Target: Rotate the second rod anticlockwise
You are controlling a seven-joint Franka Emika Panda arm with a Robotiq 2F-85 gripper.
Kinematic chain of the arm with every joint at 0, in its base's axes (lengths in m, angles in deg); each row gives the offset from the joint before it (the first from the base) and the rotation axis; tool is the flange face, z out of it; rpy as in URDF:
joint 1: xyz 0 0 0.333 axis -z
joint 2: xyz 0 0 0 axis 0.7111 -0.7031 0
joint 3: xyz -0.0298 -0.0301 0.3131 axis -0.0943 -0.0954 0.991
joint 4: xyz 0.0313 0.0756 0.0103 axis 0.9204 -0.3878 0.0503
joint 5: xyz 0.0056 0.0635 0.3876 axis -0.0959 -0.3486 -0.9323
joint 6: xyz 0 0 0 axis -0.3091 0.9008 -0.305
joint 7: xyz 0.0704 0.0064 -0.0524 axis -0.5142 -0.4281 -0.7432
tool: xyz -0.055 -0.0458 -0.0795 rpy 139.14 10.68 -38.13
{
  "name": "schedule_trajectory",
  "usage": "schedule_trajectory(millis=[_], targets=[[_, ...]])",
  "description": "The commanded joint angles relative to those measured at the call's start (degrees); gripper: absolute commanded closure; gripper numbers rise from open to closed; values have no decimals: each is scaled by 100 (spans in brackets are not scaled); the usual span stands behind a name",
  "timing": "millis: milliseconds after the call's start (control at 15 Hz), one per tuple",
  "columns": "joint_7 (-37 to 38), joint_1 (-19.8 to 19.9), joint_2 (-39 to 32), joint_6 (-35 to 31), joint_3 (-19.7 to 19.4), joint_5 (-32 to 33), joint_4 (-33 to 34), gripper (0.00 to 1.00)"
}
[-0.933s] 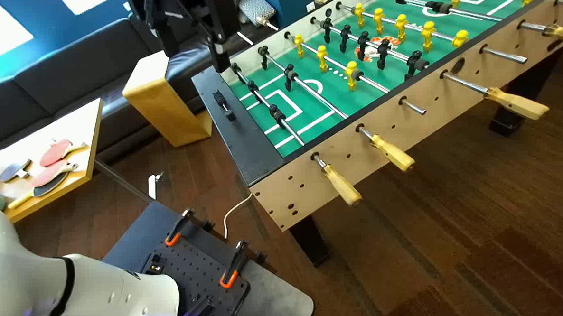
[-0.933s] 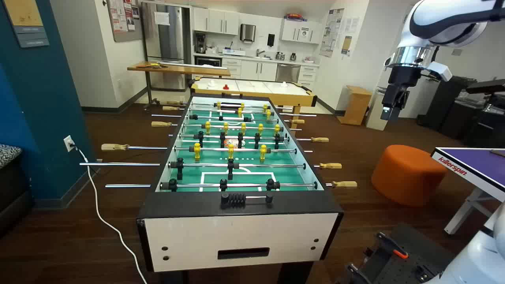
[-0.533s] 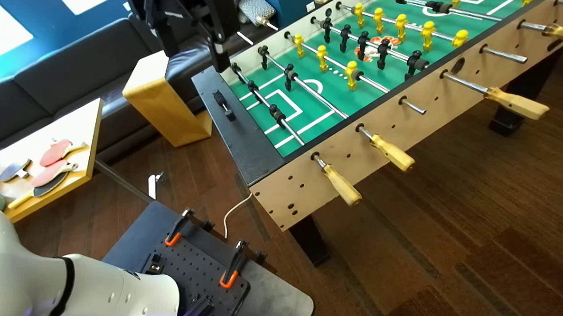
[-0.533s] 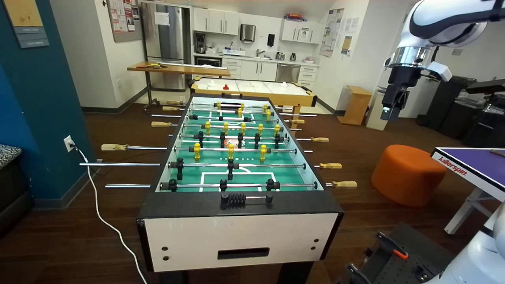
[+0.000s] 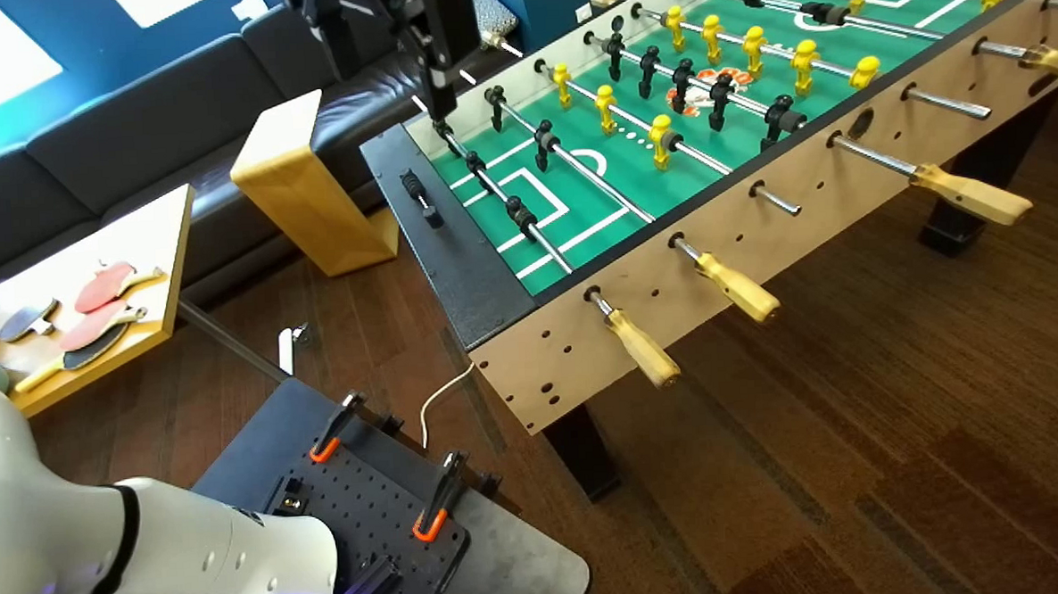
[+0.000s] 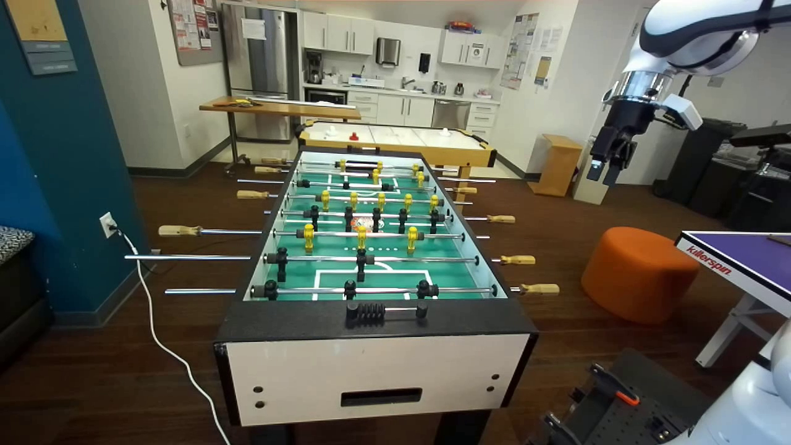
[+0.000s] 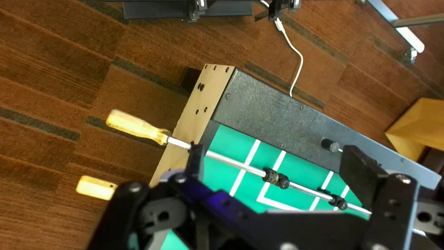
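Note:
The second rod (image 5: 600,176) of the foosball table is a steel bar with black players. Its wooden handle (image 5: 738,290) sticks out of the table's side; both also show in an exterior view, the rod (image 6: 408,260) and the handle (image 6: 518,260). In the wrist view the second handle (image 7: 96,188) shows at lower left, its bar hidden behind the gripper. My gripper (image 7: 274,161) is open and empty, high above the table; it also shows in both exterior views (image 5: 392,87) (image 6: 602,175). The first rod's handle (image 7: 135,126) and bar (image 7: 236,164) lie below the jaws.
The foosball table (image 6: 377,371) has several more rods, with handles such as the third wooden one (image 5: 971,193). A cart (image 5: 513,548) with orange-tipped clamps carries the arm. A side table (image 5: 175,259) with paddles, an orange stool (image 6: 639,275) and a purple table (image 6: 760,253) stand around.
My gripper has moved right and slightly up in an exterior view; in both exterior views it has shifted and tilted a little. The rods and handles have not moved.

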Motion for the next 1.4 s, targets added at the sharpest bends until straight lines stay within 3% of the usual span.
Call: schedule_trajectory(millis=[0, 333, 800, 1067, 1200, 1333], targets=[[-102, 221, -1065, 78, -280, -591, 882, 0], [55, 796, -2667, 411, -507, -1477, 2019, 0], [695, 2229, -4693, 1305, -125, -2669, 3566, 0], [991, 2837, -5286, 1401, 177, -3261, 3907, 0], [793, 2868, -5136, 1133, 266, -3057, 3621, 0], [853, 2972, -5288, 1135, 332, -3094, 3737, 0]])
